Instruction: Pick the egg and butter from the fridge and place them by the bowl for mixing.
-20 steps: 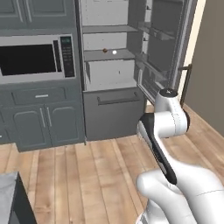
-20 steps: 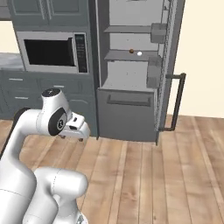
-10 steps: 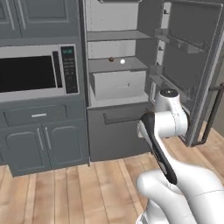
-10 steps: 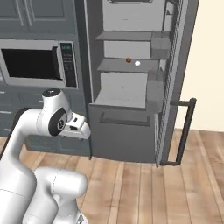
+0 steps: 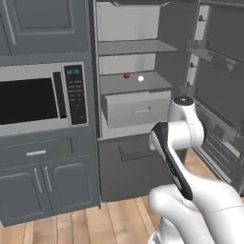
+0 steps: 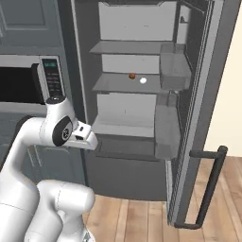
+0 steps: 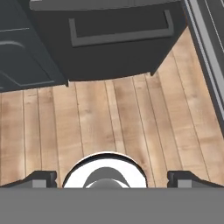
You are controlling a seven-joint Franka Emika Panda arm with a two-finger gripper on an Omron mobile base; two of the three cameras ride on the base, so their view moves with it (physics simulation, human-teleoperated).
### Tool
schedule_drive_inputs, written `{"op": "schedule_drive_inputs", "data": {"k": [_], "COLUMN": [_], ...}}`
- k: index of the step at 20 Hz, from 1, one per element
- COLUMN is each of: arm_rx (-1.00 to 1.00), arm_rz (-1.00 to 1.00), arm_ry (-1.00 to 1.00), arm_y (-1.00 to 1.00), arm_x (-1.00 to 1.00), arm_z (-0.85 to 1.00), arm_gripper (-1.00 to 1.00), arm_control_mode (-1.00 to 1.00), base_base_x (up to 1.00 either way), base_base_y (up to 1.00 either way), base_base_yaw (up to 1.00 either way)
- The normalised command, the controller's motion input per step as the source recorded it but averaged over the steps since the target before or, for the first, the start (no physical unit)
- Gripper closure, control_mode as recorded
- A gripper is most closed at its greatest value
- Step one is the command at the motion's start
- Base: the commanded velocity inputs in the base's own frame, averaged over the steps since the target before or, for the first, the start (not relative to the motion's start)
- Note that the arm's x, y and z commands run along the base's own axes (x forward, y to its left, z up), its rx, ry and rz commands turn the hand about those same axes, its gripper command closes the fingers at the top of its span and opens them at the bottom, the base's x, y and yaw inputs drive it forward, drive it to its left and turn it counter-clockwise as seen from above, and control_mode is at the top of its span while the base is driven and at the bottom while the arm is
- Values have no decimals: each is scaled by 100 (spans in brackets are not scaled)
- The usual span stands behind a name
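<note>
The fridge (image 5: pixel 143 95) stands wide open, and there on the middle shelf, upper centre of the left base view, sits the egg (image 5: pixel 140 78), just beside a reddish-brown ball (image 5: pixel 126 75). Same pair in the right base view: egg (image 6: pixel 143 81) right of the ball (image 6: pixel 132 75), above centre. The gripper (image 7: pixel 112 177) is well apart from them, pointing down at the wooden floor (image 7: pixel 109 122), its fingertips (image 7: pixel 41 178) spread wide at the bottom of the hand view, nothing between them. The fridge's dark lower drawer (image 7: pixel 118 35) lies across the top of that view. The microwave (image 5: pixel 38 97) sits left of the fridge.
</note>
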Motion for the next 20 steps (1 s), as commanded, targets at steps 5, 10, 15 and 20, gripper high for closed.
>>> {"op": "schedule_drive_inputs", "data": {"k": [5, 10, 15, 20], "arm_rx": [0, 0, 0, 0], "arm_rz": [0, 0, 0, 0], "arm_ry": [0, 0, 0, 0], "arm_y": [0, 0, 0, 0], "arm_x": [0, 0, 0, 0], "arm_z": [0, 0, 0, 0], "arm_gripper": [-100, -100, -100, -100], "arm_control_mode": [100, 100, 100, 100], "base_base_x": [52, 71, 82, 63], "base_base_y": [-2, 0, 0, 0], "base_base_yaw": [-14, -10, -7, -5]}}
